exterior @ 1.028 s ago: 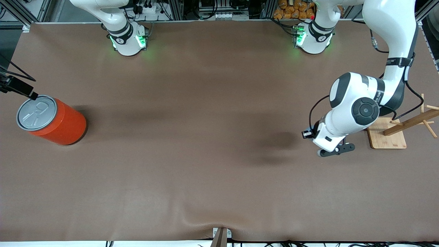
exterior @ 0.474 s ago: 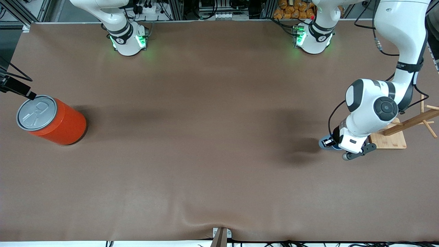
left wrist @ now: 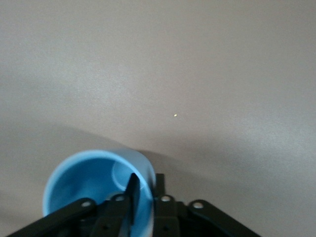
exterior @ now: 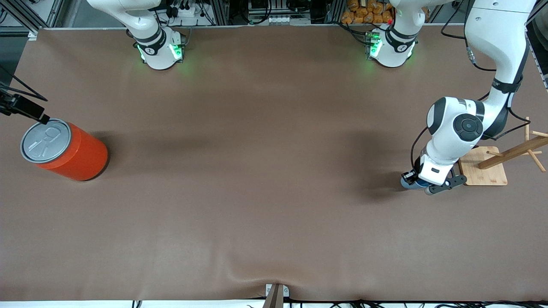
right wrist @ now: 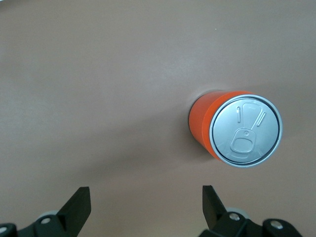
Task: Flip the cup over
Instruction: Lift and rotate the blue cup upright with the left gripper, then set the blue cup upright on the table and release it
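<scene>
The small light-blue cup [left wrist: 94, 182] stands mouth up on the brown table, beside the wooden stand's base; in the front view only a sliver of the cup [exterior: 409, 183] shows under the hand. My left gripper [left wrist: 146, 178] is low over it, one finger [left wrist: 132, 197] inside the cup and the other outside, opening around the cup's wall. My right gripper [right wrist: 146, 197] hangs open over bare table near the orange can, holding nothing.
The big orange can [exterior: 64, 149] with a grey pull-tab lid stands at the right arm's end. A wooden peg stand [exterior: 509, 154] on a square board [exterior: 483, 173] sits right beside the left hand. The table cloth has a ripple [exterior: 257, 273] near the front edge.
The left hand swung from over bare table toward the wooden stand and came down; the cup's blue edge now shows beneath it on the table. The right arm has not moved.
</scene>
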You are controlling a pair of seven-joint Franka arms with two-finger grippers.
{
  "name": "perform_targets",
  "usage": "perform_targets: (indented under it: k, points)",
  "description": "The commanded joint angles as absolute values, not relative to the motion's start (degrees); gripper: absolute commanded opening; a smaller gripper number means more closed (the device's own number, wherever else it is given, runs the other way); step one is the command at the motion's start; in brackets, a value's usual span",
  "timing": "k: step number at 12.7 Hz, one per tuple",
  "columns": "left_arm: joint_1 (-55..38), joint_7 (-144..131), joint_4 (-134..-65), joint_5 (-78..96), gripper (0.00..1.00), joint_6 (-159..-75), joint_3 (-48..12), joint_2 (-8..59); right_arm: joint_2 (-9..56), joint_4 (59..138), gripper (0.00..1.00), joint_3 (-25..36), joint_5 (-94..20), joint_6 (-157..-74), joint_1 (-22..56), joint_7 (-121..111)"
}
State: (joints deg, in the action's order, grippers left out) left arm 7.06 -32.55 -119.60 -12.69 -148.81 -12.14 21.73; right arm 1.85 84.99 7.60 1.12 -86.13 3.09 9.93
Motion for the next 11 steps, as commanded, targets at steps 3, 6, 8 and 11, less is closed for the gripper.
perform_targets:
  k: [3, 6, 8, 11]
  points:
    - [7.7, -33.7, -119.0, -14.5, 1.00, -145.8, -12.3, 17.0, 1.5, 85.0, 1.00, 7.7, 1.9, -85.2, 3.0, 10.4]
    - [7.6, -33.1, -115.0, -14.5, 1.00, -133.4, -13.1, 9.9, 1.6, 84.9, 1.00, 7.7, 1.8, -85.2, 3.0, 10.5]
    - [7.6, -31.3, -110.9, -13.9, 1.00, -121.8, -14.8, 5.6, 1.7, 84.8, 1.00, 7.7, 1.4, -85.2, 2.8, 10.5]
    - [7.7, -22.4, -106.0, -10.9, 1.00, -106.7, -15.4, -0.7, 1.1, 85.4, 1.00, 7.7, 1.3, -85.3, 3.0, 10.3]
